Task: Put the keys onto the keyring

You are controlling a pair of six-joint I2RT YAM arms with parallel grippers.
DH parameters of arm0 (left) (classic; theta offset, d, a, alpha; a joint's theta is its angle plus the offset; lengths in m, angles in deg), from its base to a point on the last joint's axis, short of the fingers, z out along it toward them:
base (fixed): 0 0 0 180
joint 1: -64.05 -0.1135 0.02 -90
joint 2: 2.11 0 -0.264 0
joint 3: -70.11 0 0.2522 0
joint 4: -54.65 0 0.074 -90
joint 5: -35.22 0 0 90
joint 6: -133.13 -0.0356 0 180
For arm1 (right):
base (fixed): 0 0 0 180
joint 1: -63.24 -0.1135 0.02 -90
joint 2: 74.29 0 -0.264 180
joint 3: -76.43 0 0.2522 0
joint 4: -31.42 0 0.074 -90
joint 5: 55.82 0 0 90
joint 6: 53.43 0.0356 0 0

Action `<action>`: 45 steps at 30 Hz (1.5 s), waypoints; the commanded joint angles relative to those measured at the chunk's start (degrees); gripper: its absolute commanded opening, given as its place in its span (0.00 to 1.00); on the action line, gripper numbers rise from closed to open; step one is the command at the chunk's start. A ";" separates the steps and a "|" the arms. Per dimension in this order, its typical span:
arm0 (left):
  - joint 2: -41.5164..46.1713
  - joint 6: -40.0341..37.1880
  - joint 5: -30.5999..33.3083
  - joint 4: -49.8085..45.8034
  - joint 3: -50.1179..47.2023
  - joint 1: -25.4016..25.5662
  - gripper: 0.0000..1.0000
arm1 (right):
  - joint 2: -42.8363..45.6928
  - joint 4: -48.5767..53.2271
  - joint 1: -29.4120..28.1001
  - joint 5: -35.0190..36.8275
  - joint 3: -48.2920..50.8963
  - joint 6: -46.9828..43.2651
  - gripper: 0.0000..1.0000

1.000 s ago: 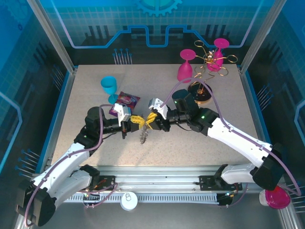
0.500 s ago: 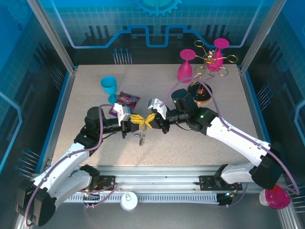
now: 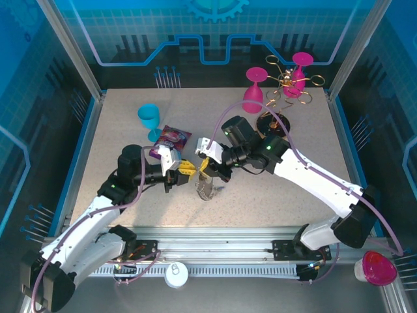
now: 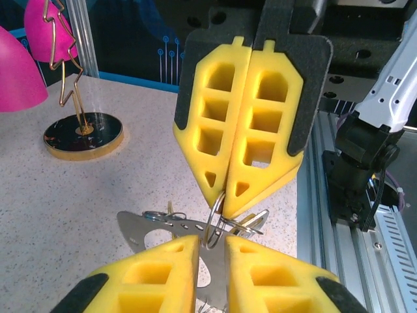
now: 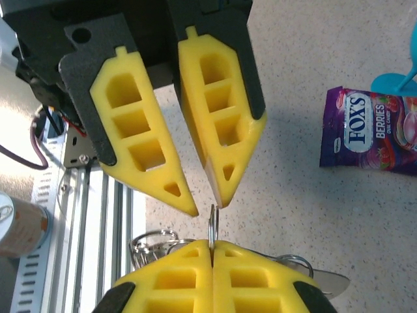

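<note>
Leftmost, a turquoise plastic goblet [image 3: 148,117] stands upright on the speckled beige table [image 3: 117,137], just behind and left of the purple foil sweet packet [image 3: 171,139], which serves as the landmark for these notes.

Just right of the packet's near corner, the left gripper [image 3: 187,171] points right. Its jaws are a narrow crack apart and clamp nothing. From its wrist camera, the thin silver metal loop of the keyring [image 4: 212,225] stands in the gap between the yellow foam fingers [image 4: 150,274]. Whether it brushes either finger I cannot tell.

The keyring is a little further right of the packet, between the two gripper noses. The keys [image 3: 207,189], small silver metal pieces in a bunch, hang beneath it. Whether they touch the table I cannot tell.

Right of the packet again, the right gripper [image 3: 206,167] sits nose to nose with the left one. Its jaws are pressed fully together, and the loop's edge is pinched at the very tips.

Well right of the packet and further back is a magenta plastic goblet [image 3: 254,98], upside down. Beside it is a gold wire stand on a round dark base [image 3: 273,128], with a second magenta goblet [image 3: 301,65] among its arms.
</note>
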 commanded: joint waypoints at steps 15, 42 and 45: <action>-1.95 -0.92 -3.51 -1.08 2.85 0.23 0.14 | -3.74 4.97 -2.81 -0.30 -7.71 -4.00 0.00; -2.71 9.31 -5.43 16.52 -1.45 0.27 0.00 | 8.92 -23.55 4.73 -8.62 15.48 13.17 0.27; -2.55 9.70 -5.60 16.65 -1.58 0.20 0.00 | 9.01 -23.68 4.76 -8.89 15.59 13.23 0.26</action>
